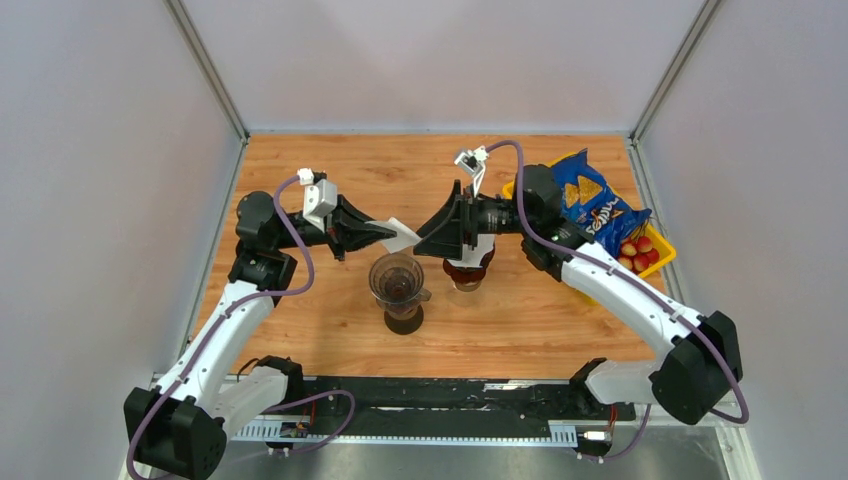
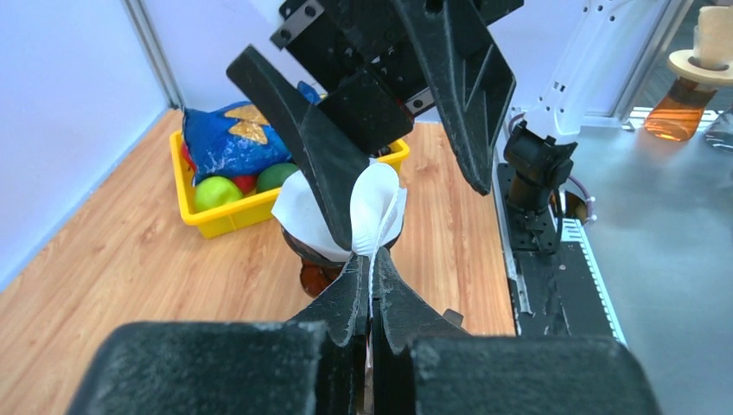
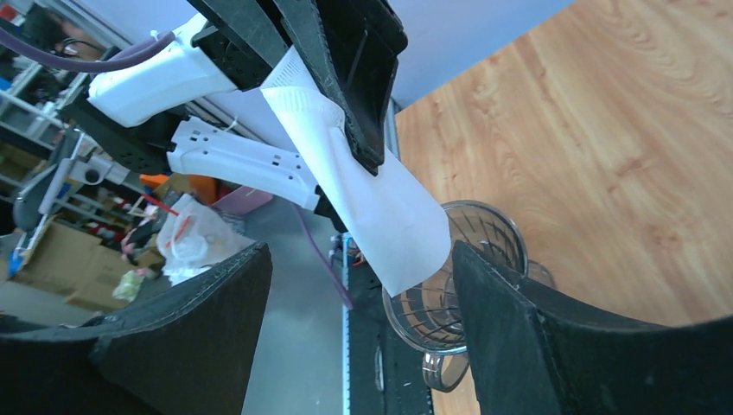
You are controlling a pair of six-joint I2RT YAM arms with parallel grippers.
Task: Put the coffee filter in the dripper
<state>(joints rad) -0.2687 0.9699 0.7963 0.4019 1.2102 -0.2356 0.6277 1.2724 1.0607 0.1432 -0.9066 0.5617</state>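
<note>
The yellow bin (image 2: 220, 220) holds a blue snack bag (image 2: 233, 138) and fruit (image 2: 216, 192); the glass dripper (image 1: 398, 278) stands on the table. The left gripper (image 2: 369, 268) is clamped on the coffee filter (image 2: 376, 203), holding it in the air just above the dripper; the right gripper (image 3: 361, 255) gapes wide around the filter's free end, contact unclear.

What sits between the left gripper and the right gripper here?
The white coffee filter, pinched by the left gripper, its free end between the right gripper's open fingers. Clearest in the right wrist view.
</note>
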